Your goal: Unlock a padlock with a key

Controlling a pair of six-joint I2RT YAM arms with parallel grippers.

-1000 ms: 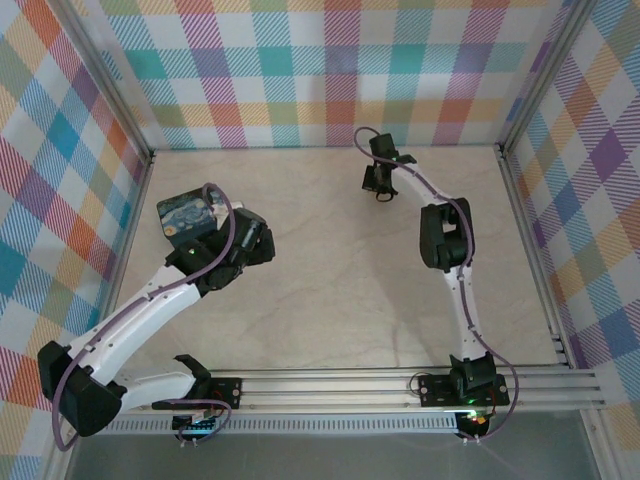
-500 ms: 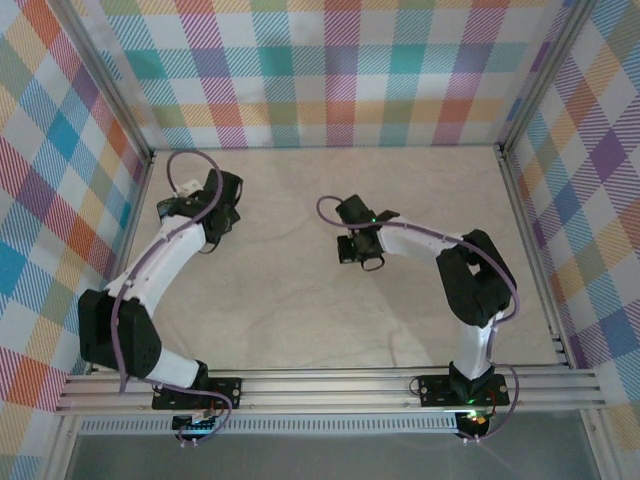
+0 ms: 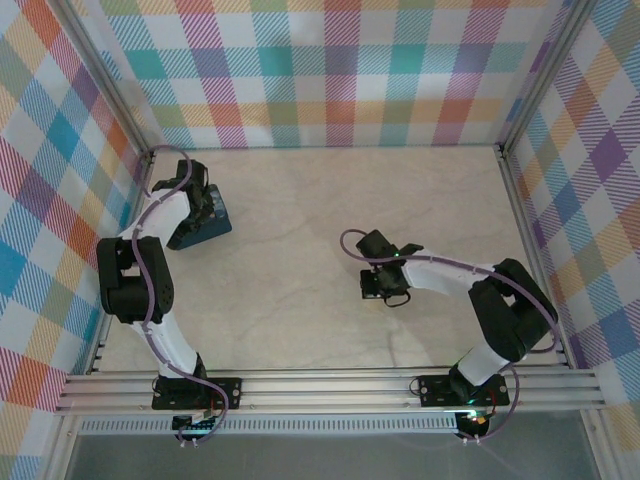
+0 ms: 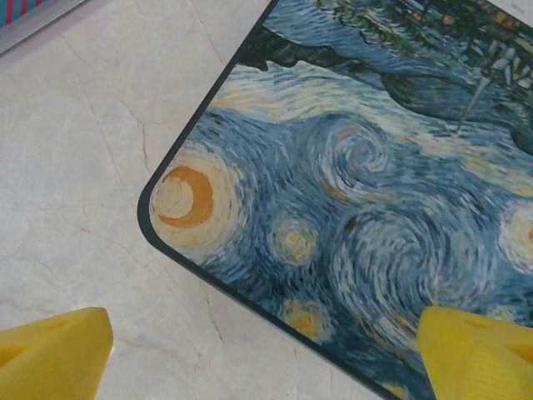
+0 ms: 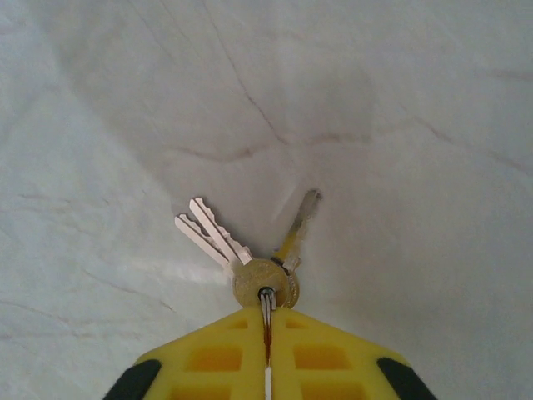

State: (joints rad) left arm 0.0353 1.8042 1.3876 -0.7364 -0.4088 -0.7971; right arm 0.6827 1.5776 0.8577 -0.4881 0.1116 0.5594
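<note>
A dark-blue box with a swirling starry print lies flat on the table at the far left. In the left wrist view the box (image 4: 358, 208) has a rounded corner pointing at the bare table. My left gripper (image 4: 266, 358) hangs just above it, open wide, with one yellow fingertip (image 4: 54, 350) over the table and the other over the print. Near the table's middle, my right gripper (image 5: 266, 321) is shut on the ring of a small bunch. The key (image 5: 265, 283) and its fellows fan out from that ring, hanging just above the table.
The checked left wall (image 3: 60, 200) and its metal post stand close behind the starry-print box. An aluminium rail (image 3: 330, 385) runs along the near edge by the arm bases. Pale marble tabletop (image 3: 300, 200) stretches between the two grippers.
The left arm has swung out to the far left over the starry-print box. The right arm has pulled back from the far side to the table's middle, key bunch in its jaws.
</note>
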